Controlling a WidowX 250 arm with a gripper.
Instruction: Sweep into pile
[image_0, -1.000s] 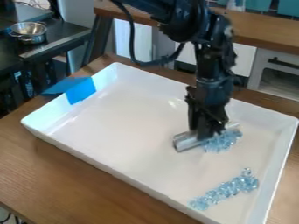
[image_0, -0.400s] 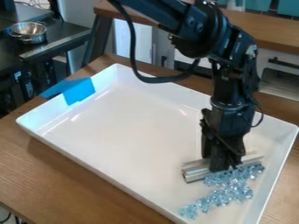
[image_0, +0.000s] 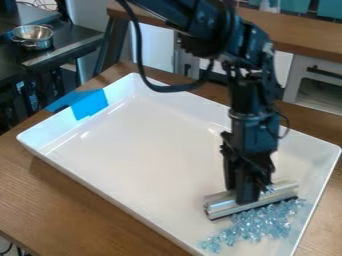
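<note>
hand clamped on silver scraper; blue beads bunched along its edge near a corner of white tray. run scraper low and square, push slow, ease off before beads jam against tray.

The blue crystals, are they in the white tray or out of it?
In: the crystals lie within the walls of the tray, most beside the metal bar.
</note>
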